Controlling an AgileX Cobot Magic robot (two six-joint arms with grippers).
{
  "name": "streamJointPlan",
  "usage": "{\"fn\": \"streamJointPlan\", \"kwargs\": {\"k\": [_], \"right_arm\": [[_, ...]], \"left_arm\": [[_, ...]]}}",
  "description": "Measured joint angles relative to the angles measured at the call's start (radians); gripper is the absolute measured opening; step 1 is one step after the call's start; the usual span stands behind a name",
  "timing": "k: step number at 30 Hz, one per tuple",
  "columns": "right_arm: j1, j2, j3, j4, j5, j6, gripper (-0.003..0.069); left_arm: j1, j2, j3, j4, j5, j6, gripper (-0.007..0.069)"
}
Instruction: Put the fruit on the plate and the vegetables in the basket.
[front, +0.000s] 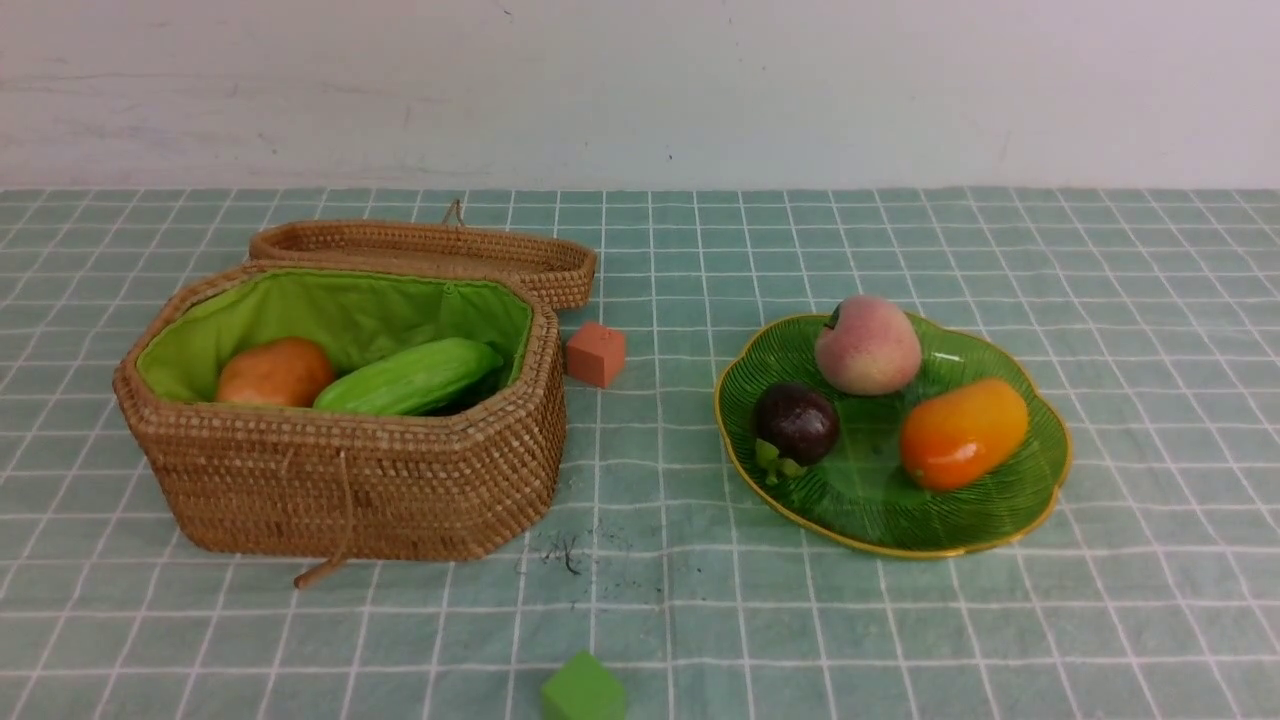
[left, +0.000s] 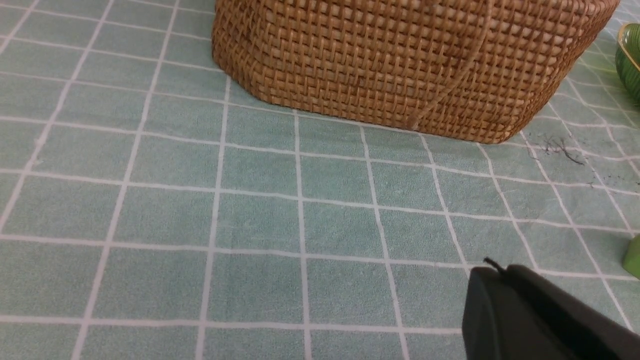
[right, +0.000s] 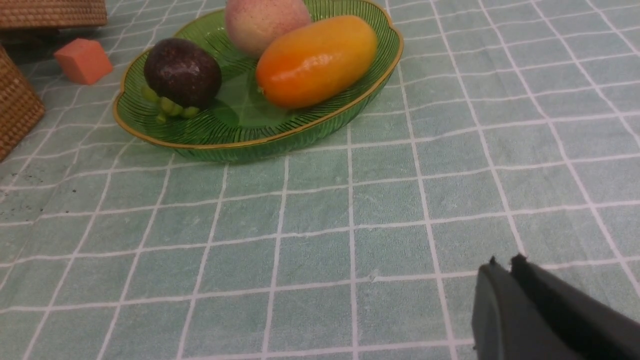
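Observation:
The wicker basket (front: 360, 480) stands open at the left, its lid (front: 430, 250) lying back behind it. On its green lining rest two vegetables, a tan-orange potato (front: 272, 372) and a light-green gourd (front: 410, 376). At the right, the green plate (front: 880, 500) carries the fruit: peach (front: 868, 344), mangosteen (front: 796, 422) and mango (front: 962, 432). Neither gripper shows in the front view. In its wrist view my left gripper (left: 500, 270) is shut and empty over the cloth, near the basket wall (left: 400, 65). My right gripper (right: 505, 262) is shut and empty, short of the plate (right: 240, 145).
A small orange cube (front: 596, 353) sits between basket and plate. A small green cube (front: 583, 690) lies at the front edge of the front view. Dark crumbs (front: 565, 552) mark the checked green cloth near the basket's front corner.

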Motion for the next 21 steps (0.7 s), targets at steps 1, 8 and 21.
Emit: {"fn": "streamJointPlan", "kwargs": {"k": [1, 8, 21], "right_arm": [[0.0, 0.0, 0.0, 0.0, 0.0, 0.0, 0.0031], [0.0, 0.0, 0.0, 0.0, 0.0, 0.0, 0.0038], [0.0, 0.0, 0.0, 0.0, 0.0, 0.0, 0.0041]], "left_arm": [[0.0, 0.0, 0.0, 0.0, 0.0, 0.0, -0.0012], [0.0, 0.0, 0.0, 0.0, 0.0, 0.0, -0.0006], [0.0, 0.0, 0.0, 0.0, 0.0, -0.002, 0.0]]}}
